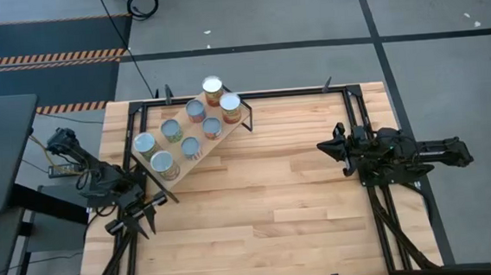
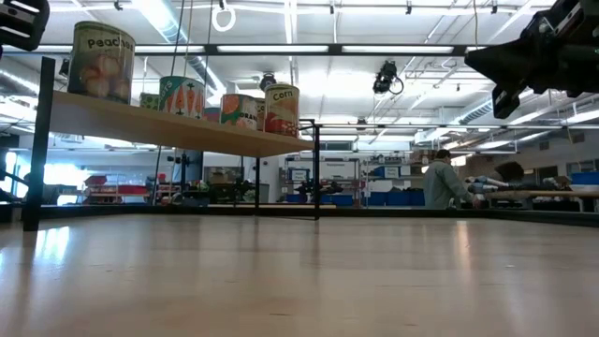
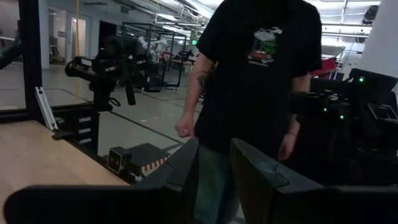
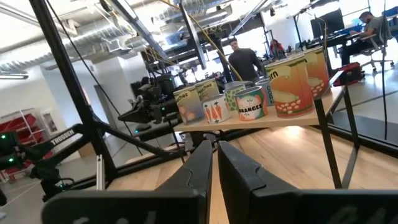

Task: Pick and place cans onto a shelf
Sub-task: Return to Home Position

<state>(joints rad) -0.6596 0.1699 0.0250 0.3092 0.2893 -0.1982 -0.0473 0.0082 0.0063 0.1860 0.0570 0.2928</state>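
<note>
By the left edge of the counter (image 1: 276,205), towards its near corner, the left pincer (image 3: 214,149) hangs with its fingers slightly apart, gripping nothing. Midway along the right edge the right pincer (image 4: 214,149) points inward, fingers closed together and empty. Both sit at the sides, likely so as not to knock the load. Towards the far left corner the shelf (image 2: 168,129) stands askew on black legs. Eight cans (image 1: 191,147) stand upright on it in two rows, so the placing looks finished.
</note>
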